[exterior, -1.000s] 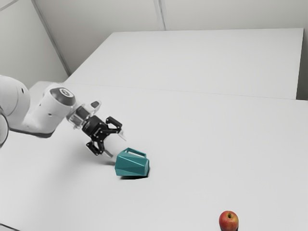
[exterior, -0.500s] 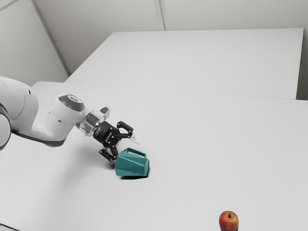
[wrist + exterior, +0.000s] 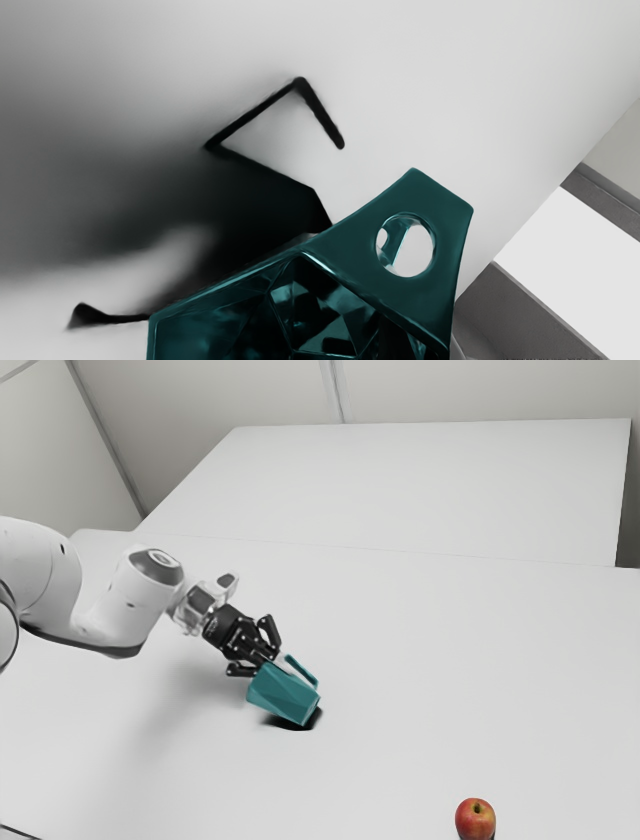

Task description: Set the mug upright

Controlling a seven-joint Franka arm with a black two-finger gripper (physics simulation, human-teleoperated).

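The teal mug (image 3: 285, 694) is tilted in the exterior view, its mouth end toward my hand and its base toward the exterior view's lower right. My gripper (image 3: 266, 660) is shut on its mouth end; the mug hides the fingertips. The handle (image 3: 302, 670) lies on the upper side. A dark shadow shows below the mug, which looks partly raised off the table. In the wrist view, the mug (image 3: 400, 305) presents its open mouth and faceted inside, with a round hole through the handle part.
A red apple (image 3: 475, 819) rests on the white table (image 3: 430, 660), far from the mug toward the exterior view's lower right. Another pale flat surface (image 3: 430, 485) and walls stand behind.
My hand has moved toward the exterior view's right and down to the mug, and the fingers have closed on it. The mug has tipped and shifted slightly to the exterior view's right.
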